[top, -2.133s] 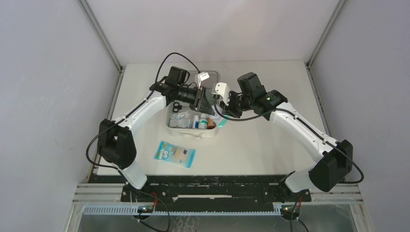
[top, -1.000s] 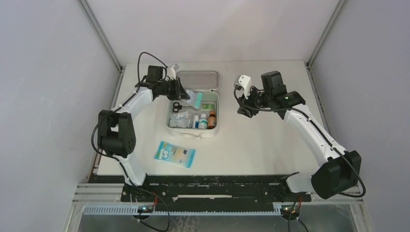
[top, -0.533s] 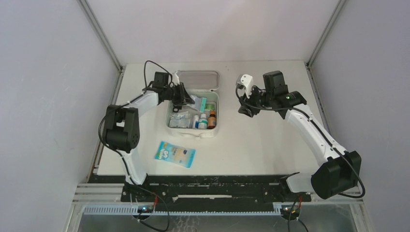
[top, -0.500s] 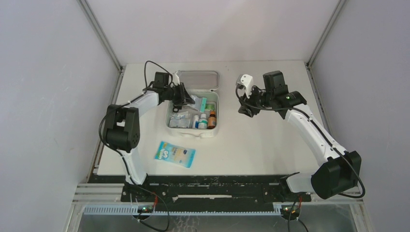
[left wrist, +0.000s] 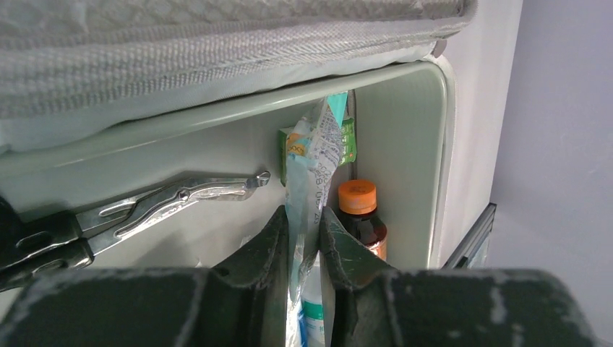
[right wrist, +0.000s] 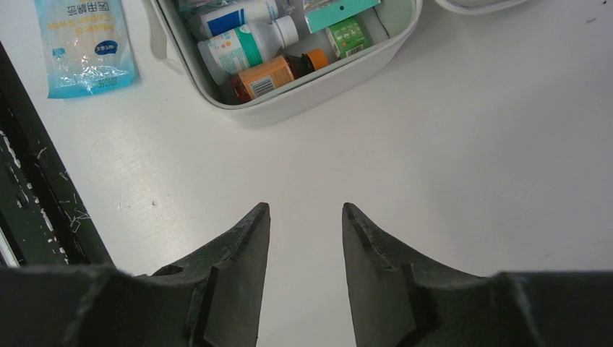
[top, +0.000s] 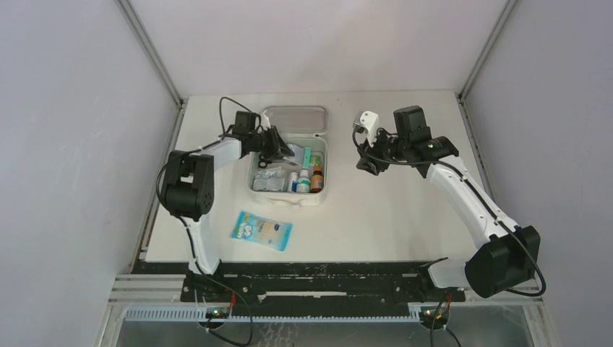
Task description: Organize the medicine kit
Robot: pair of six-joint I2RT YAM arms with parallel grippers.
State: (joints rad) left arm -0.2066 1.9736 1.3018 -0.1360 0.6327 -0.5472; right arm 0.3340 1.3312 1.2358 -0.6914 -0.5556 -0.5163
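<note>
Your left fingers (left wrist: 269,242) pinch a thin sachet (left wrist: 314,155), pointing into the open medicine kit (left wrist: 399,144); your right fingers (right wrist: 235,253) hang parted, empty, beside it

Right gripper (right wrist: 304,211), fingers parted, over white table (right wrist: 470,144); beyond, open medicine kit (right wrist: 312,100) holding bottles (right wrist: 242,45), blue packet (right wrist: 85,43) lying alongside.

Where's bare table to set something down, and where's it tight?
Widest bare table: right of the medicine kit, below the open right tool. Narrower patch between kit front and blue packet. Tight: inside the kit, where the left tool pinches a sachet among bottles.
</note>
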